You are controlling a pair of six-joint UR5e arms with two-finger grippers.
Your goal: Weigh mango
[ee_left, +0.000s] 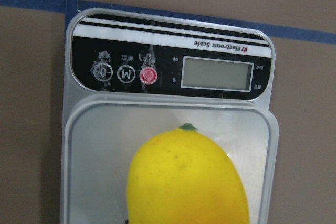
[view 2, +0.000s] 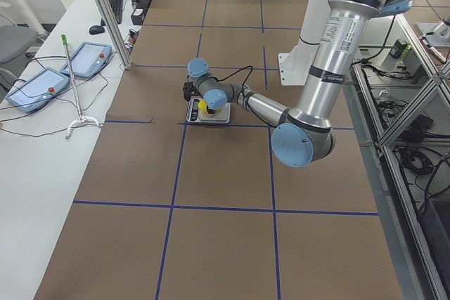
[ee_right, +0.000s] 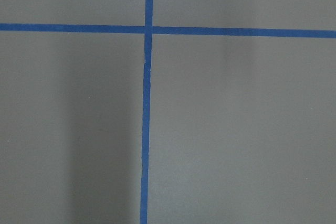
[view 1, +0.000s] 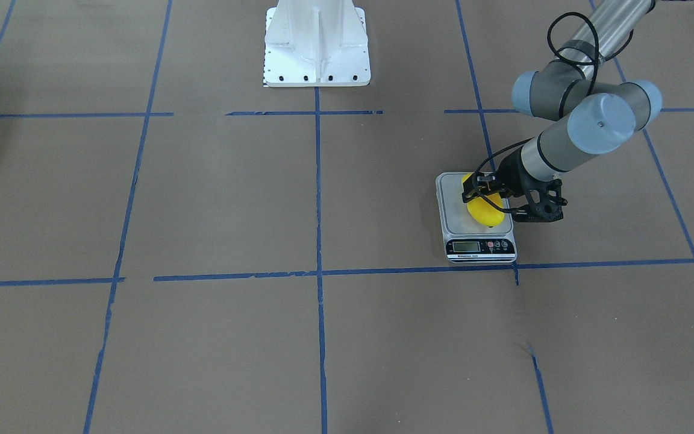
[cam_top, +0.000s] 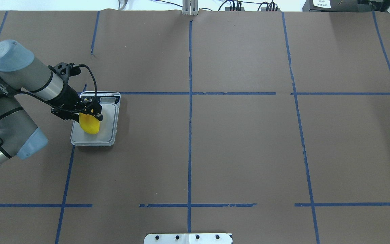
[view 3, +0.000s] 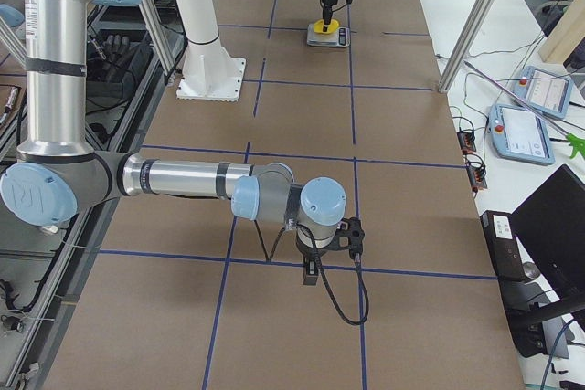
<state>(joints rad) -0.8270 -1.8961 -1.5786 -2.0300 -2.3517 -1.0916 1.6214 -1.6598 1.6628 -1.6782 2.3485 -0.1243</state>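
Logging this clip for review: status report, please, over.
Left gripper straddles mango, grip unclear. Right gripper far off, state unclear. Mango seemingly resting on scale. No obstruction seen.

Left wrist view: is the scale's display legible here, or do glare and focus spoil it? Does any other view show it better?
Left wrist view: the display is sharp and evenly lit but shows a blank grey panel with no digits; pale smears sit over the buttons; the mango, up close, looks slightly soft. Front-facing and overhead views: the scale is small, so its display is unreadable.
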